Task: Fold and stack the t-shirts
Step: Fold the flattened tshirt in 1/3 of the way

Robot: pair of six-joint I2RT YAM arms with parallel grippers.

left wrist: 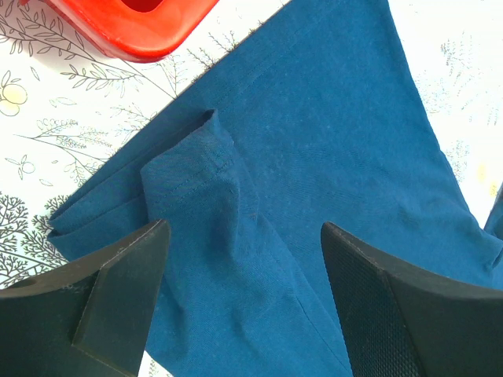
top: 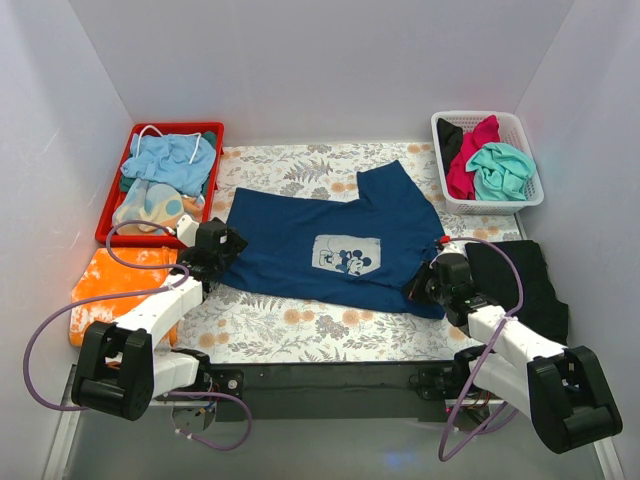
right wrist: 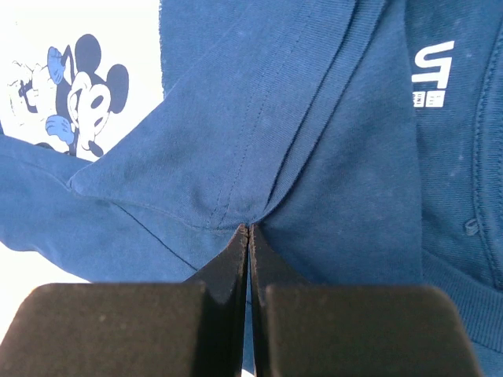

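The navy-blue t-shirt [top: 330, 240] with a pale cartoon-mouse print [top: 347, 255] lies spread on the floral mat. My left gripper [top: 222, 250] is open over its left edge; in the left wrist view [left wrist: 245, 259] the fingers straddle a bunched fold of blue cloth [left wrist: 204, 196]. My right gripper [top: 428, 277] is shut on the shirt's right edge near the collar; in the right wrist view [right wrist: 248, 229] the jaws pinch a fold of cloth [right wrist: 236, 157]. A black t-shirt [top: 520, 285] lies folded at the right. Magenta [top: 465, 160] and teal [top: 500, 170] tees sit in a white basket [top: 528, 200].
A red tray [top: 115, 215] at the back left holds light-blue and patterned cloths; its corner shows in the left wrist view [left wrist: 134, 27]. An orange cloth [top: 105, 285] lies at the left. White walls enclose the floral mat [top: 300, 330].
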